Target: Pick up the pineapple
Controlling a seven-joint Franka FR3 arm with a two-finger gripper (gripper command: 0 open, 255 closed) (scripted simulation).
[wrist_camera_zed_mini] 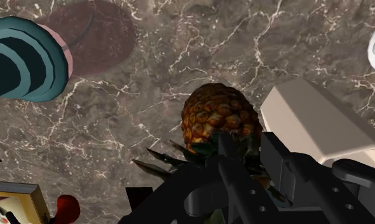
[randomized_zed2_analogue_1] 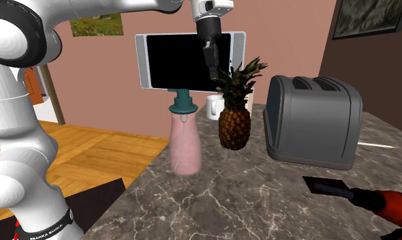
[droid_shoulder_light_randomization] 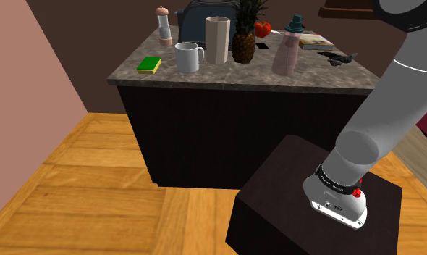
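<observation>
Though hung right over the target, gripping nothing as yet: jaws apart and empty. Straight beneath the jaws, upright on the table (randomized_zed2_analogue_1: 247,198), the pineapple (randomized_zed2_analogue_1: 234,126), with its leafy crown reaching up to about the level of the jaws; hard to tell whether between them or just alongside. Just beside the pineapple, off one side of the jaws, a tall pale cup (wrist_camera_zed_mini: 320,121); near on the other side, a pink bottle (randomized_zed2_analogue_1: 184,140) with a teal cap; farther off, a grey toaster (randomized_zed2_analogue_1: 314,123). Several ways to go wrong from here, by this reckoning. If closed too high, would catch only leaves, thin and springy, and likely lose the pineapple on lifting. If brought down off-centre, could press on the crown and tip the pineapple over, or shove it into the cup. If spread wide enough for the rounded body, would have little room on the cup side and could clip and topple the cup. If squeezed onto the knobbly skin away from its widest part, could squirt the pineapple out sideways. Safer, probably: to go straight down past the crown and close across the middle of the body.
</observation>
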